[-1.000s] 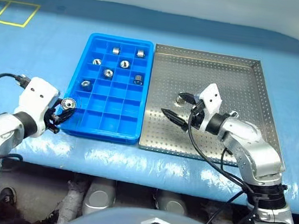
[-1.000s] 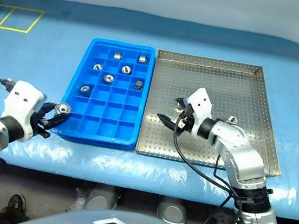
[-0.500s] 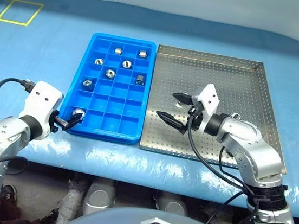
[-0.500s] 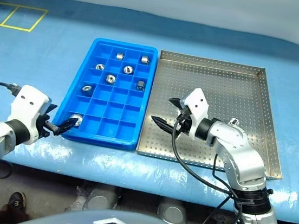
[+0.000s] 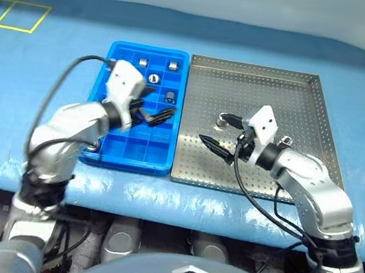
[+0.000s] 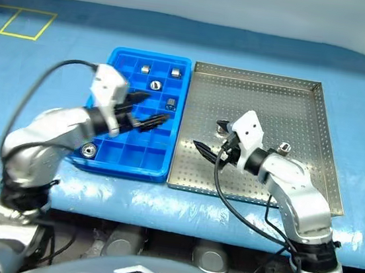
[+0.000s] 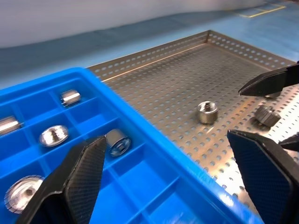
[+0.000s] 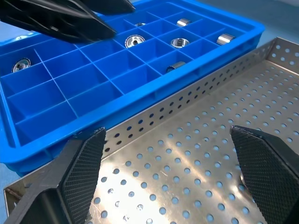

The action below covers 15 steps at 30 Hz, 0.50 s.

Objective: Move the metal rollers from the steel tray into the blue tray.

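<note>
1. A delivered roller [image 6: 88, 149] is now seen lying in the near-left corner compartment of the blue tray [image 5: 132, 165], behind and below the left pincer. A second ago it was still clamped in that pincer outside the tray's corner, so one more transfer is judged complete.
2. The left pincer [image 5: 158, 105] has been swung rightwards across the blue tray since the release. Its jaws are spread wide and nothing is held between them. It is aimed towards the steel tray [image 5: 305, 112].
3. Four earlier rollers [image 5: 154, 78] can be made out in compartments ahead of and just beside the left pincer, towards the tray's far end; further ones may be hidden under the arm.
4. The right pincer [image 5: 215, 128] is held low over the steel tray's floor, almost where it was a second ago. Its jaws are fully parted and empty.
5. Three remaining rollers are left on the perforated floor: the nearest roller [image 5: 223, 120] lies just beside the right pincer's far fingertip, and the other rollers rest behind it, towards the wrist.
6. The task is judged well advanced but unfinished; the next pick is probably the roller at the right pincer's tip.
</note>
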### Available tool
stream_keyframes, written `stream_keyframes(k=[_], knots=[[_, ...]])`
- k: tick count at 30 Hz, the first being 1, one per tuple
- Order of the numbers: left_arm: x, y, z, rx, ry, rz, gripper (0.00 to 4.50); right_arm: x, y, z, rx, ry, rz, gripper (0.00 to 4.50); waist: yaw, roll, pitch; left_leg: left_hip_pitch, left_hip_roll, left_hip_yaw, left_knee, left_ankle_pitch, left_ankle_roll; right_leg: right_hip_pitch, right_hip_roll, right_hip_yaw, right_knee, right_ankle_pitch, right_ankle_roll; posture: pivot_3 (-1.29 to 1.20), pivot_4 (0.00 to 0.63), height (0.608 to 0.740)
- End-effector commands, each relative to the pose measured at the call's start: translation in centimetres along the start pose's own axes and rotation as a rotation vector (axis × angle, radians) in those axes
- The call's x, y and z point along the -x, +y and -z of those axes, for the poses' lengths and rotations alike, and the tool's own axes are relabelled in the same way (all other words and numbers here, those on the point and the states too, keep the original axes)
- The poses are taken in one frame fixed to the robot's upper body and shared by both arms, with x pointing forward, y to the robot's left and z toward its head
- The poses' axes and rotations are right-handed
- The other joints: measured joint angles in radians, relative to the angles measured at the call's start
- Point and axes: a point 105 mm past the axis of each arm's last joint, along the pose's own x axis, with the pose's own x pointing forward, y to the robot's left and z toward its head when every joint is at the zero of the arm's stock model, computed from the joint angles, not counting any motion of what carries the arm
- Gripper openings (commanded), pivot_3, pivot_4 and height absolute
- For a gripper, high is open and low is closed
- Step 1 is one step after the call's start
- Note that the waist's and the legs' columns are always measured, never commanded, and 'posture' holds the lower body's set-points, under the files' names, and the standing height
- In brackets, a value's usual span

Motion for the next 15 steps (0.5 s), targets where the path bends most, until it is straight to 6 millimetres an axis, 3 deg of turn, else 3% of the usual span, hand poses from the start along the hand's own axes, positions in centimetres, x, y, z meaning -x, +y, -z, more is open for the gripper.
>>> stream_keyframes(k=[1, 8, 15], knots=[[-4.1, -0.3, 0.1, -0.13, 0.05, 0.03, 4.49, 1.3, -0.3, -0.9, 0.03, -0.026, 0.062, 4.5, -0.014, 0.0, 0.0, -0.001, 0.0, 0.0, 0.0, 0.0, 0.0, -0.001, 0.0, 0.0, 0.0, 0.0, 0.0, -0.07, 0.15, 0.74], [-9.3, -1.1, 1.2, -0.09, 0.121, 0.127, 4.49, 2.4, 0.1, -0.4, 0.009, -0.026, 0.137, 4.5, -0.078, 0.001, 0.0, -0.004, 0.0, 0.0, 0.0, -0.001, 0.002, -0.004, 0.0, 0.001, 0.0, 0.0, -0.002, -0.18, 0.15, 0.74], [-11.0, -0.4, 2.8, -0.064, 0.204, 0.106, 4.49, 3.0, 0.4, -0.1, -0.003, -0.028, 0.169, 4.5, -0.128, 0.001, 0.0, -0.005, 0.0, 0.0, 0.002, -0.001, 0.002, -0.004, 0.001, 0.001, 0.001, -0.001, 0.0, -0.21, 0.15, 0.74]])
